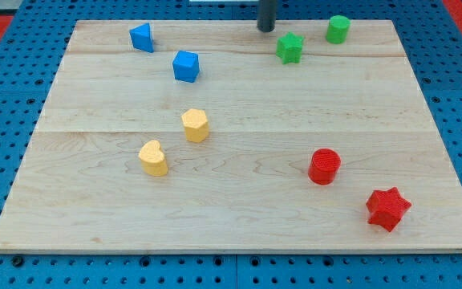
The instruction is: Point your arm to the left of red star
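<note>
The red star (pixel 388 209) lies near the view's bottom right corner of the wooden board (pixel 239 233). My tip (pixel 265 30) is at the view's top, just left of the green star (pixel 290 48), far from the red star. A red cylinder (pixel 324 166) sits up and to the left of the red star, apart from it.
A green cylinder (pixel 338 29) is at the top right. A blue triangular block (pixel 142 37) and a blue cube (pixel 186 66) are at the top left. A yellow hexagonal block (pixel 195 125) and a yellow heart-like block (pixel 153 157) lie left of centre.
</note>
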### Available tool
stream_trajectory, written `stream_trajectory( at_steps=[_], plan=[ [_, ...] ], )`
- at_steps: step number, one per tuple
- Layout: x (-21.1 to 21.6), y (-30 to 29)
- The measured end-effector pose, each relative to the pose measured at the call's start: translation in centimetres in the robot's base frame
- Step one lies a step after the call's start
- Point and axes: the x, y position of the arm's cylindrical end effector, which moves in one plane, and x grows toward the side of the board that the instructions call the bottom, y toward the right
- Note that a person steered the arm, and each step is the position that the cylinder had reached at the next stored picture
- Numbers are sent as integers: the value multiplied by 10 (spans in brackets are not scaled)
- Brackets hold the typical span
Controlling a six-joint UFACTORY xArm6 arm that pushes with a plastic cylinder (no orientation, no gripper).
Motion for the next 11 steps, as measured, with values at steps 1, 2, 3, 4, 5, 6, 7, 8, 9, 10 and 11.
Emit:
stream_trajectory(
  at_steps=[1, 2, 3, 4, 5, 6, 7, 8, 9, 10, 11],
  plan=[
    [56, -13],
    [61, -13],
    [61, -14],
    [69, -14],
    [103, -11],
    [145, 54],
    [189, 73],
    [199, -28],
    [237, -81],
    [316, -70],
    [327, -27]
  ],
)
